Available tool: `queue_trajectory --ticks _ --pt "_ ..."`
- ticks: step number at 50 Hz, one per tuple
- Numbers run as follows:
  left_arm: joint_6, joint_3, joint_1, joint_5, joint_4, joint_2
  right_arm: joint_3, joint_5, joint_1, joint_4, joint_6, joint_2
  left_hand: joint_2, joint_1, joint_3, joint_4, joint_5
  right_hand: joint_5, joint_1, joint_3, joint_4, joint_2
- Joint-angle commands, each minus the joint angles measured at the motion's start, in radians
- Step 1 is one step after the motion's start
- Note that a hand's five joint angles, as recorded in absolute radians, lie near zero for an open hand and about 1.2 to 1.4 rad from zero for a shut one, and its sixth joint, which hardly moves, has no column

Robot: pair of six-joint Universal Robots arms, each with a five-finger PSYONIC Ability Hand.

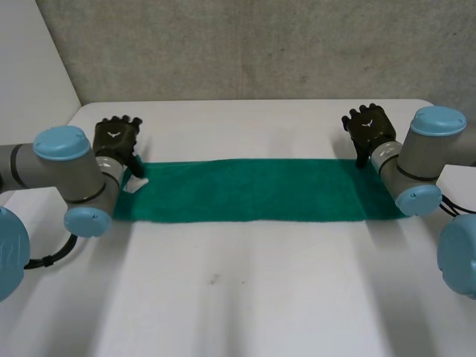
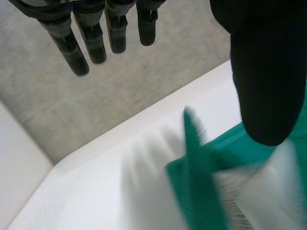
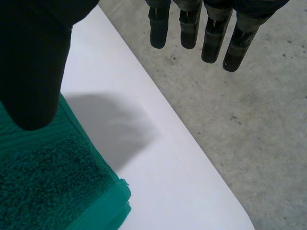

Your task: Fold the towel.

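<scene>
**Towel lies as a long strip, hands released at its two ends**

The green towel (image 1: 253, 191) is spread flat across the middle of the head view. It forms a narrow band running from centre left to centre right on the white table (image 1: 245, 297). In the right wrist view its corner shows stacked edges, so it looks already doubled along its length, though the number of layers is hard to tell. A small white label (image 1: 135, 184) sits at its left end.

The left hand (image 1: 117, 137) is at the upper left of the frame, at the towel's far left corner. The right hand (image 1: 370, 128) is at the upper right, at the far right corner. In each wrist view the fingers (image 2: 93, 43) hang straight and apart from the thumb, with nothing between them, so both hands are released. In the left wrist view the towel beneath the thumb is blurred, and contact cannot be judged.

By this reading the lengthwise fold is done. What remains is probably to grasp one end and bring it over to the other, then square the edges.
</scene>
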Motion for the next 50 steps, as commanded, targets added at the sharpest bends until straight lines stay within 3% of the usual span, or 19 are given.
queue_trajectory --ticks 1,8,10,18,29,46,48,49,50 --pt "0.003 -0.099 -0.028 0.083 0.043 0.093 0.045 0.047 0.008 0.006 0.057 -0.082 -0.103 -0.035 -0.11 -0.098 -0.11 -0.075 -0.032 -0.047 -0.064 -0.058" --pt "-0.003 -0.265 -0.023 0.073 0.035 0.284 0.217 0.038 -0.008 0.011 0.183 -0.281 -0.103 -0.035 -0.11 -0.098 -0.11 -0.075 -0.032 -0.047 -0.064 -0.058" --pt "-0.005 -0.288 -0.02 0.073 0.033 0.306 0.394 0.018 -0.011 0.029 0.223 -0.437 -0.103 -0.035 -0.11 -0.098 -0.11 -0.075 -0.032 -0.047 -0.064 -0.058" --pt "-0.011 -0.561 -0.011 0.083 0.035 0.497 0.661 -0.034 -0.051 0.109 0.229 -0.588 -0.103 -0.035 -0.11 -0.098 -0.11 -0.06 -0.016 -0.032 -0.049 -0.042" --pt "-0.023 -0.707 -0.014 0.085 0.038 0.571 0.867 -0.065 -0.161 0.073 0.217 -0.585 -0.103 -0.035 -0.11 -0.098 -0.11 0.27 0.313 0.298 0.281 0.287" --pt "-0.055 -0.73 -0.011 0.08 0.04 0.573 0.854 -0.068 -0.2 -0.009 0.209 -0.484 -0.103 -0.035 -0.11 -0.098 -0.11 0.493 0.536 0.521 0.504 0.51" --pt "-0.055 -0.731 -0.011 0.08 0.04 0.573 0.852 -0.068 -0.2 -0.013 0.209 -0.478 -0.103 -0.035 -0.11 -0.098 -0.11 0.551 0.595 0.58 0.563 0.569" --pt "-0.055 -0.733 -0.011 0.08 0.041 0.573 0.851 -0.067 -0.201 -0.021 0.209 -0.475 -0.103 -0.035 -0.11 -0.098 -0.11 0.749 0.793 0.777 0.76 0.767" --pt "-0.055 -0.733 -0.011 0.08 0.041 0.573 0.851 -0.067 -0.201 -0.021 0.209 -0.475 -0.103 -0.035 -0.11 -0.098 -0.11 0.751 0.795 0.779 0.762 0.769"
